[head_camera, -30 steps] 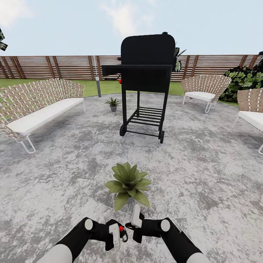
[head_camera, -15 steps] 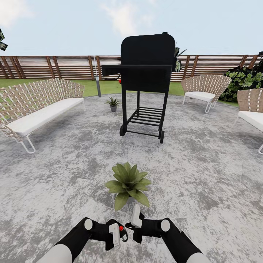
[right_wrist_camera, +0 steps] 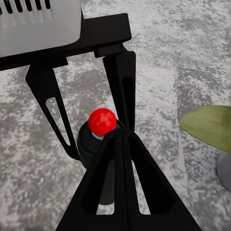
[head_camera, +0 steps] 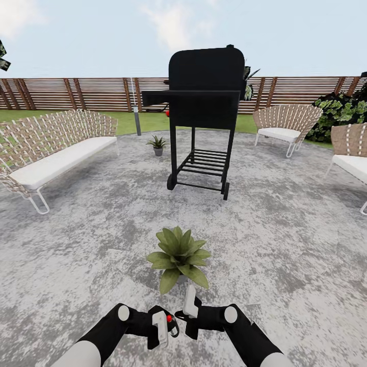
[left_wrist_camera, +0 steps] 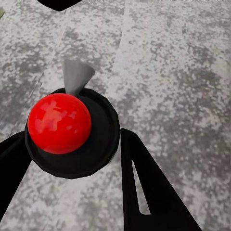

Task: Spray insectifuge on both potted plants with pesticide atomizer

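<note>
Two potted plants await: with the pesticide atomizer [head_camera: 170,322] clamped in our left gripper [head_camera: 164,326] just in front of the nearer potted plant [head_camera: 179,256], we should aim its nozzle leafward; right gripper [head_camera: 189,312] apparently closed, empty.

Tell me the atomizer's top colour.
Red: a round glossy cap on the atomizer, clearest in the left wrist view.

The near potted plant [head_camera: 178,257] sits on the paving [head_camera: 285,244] in front of the grill [head_camera: 204,117] — a second potted plant [head_camera: 157,144] left of the grill, a bench [head_camera: 51,153] farther left, chairs [head_camera: 283,127] to its right, the fence [head_camera: 76,94] behind.
</note>
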You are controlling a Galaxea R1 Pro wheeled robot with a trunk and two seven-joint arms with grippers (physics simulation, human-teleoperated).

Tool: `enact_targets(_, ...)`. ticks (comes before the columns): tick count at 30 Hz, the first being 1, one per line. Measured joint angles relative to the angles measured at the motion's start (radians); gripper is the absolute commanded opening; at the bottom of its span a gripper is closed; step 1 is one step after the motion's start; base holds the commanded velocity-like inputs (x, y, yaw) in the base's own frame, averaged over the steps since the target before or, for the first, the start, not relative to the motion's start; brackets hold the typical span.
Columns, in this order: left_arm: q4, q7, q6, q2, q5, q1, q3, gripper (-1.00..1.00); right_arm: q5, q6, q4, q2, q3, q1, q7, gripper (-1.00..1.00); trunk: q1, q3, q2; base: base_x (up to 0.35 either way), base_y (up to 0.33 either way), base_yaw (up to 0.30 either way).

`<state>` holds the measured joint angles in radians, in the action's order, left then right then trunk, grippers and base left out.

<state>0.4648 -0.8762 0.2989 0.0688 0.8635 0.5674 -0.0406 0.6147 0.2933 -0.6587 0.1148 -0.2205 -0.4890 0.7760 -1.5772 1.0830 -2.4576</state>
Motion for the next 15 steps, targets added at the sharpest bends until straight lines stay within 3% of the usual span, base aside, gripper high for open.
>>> enact_targets(5,0.0,0.0,0.0,0.001,-0.001,0.0,0.0,-1.0,0.0,0.0,0.0,0.0,0.0,0.0,0.0,-1.0,0.0,0.0,0.0,0.0,0.0,0.0)
enact_targets(10,0.0,0.0,0.0,0.001,-0.036,0.0,-0.001,-1.0,0.0,0.0,0.001,0.0,0.0,0.0,0.0,-1.0,0.0,0.0,0.0,0.0,0.0,0.0)
enact_targets(15,0.0,0.0,0.0,0.002,-0.043,0.0,-0.003,-1.0,0.0,0.0,0.001,0.0,0.0,0.0,0.0,-1.0,0.0,0.0,0.0,0.0,0.0,0.0)
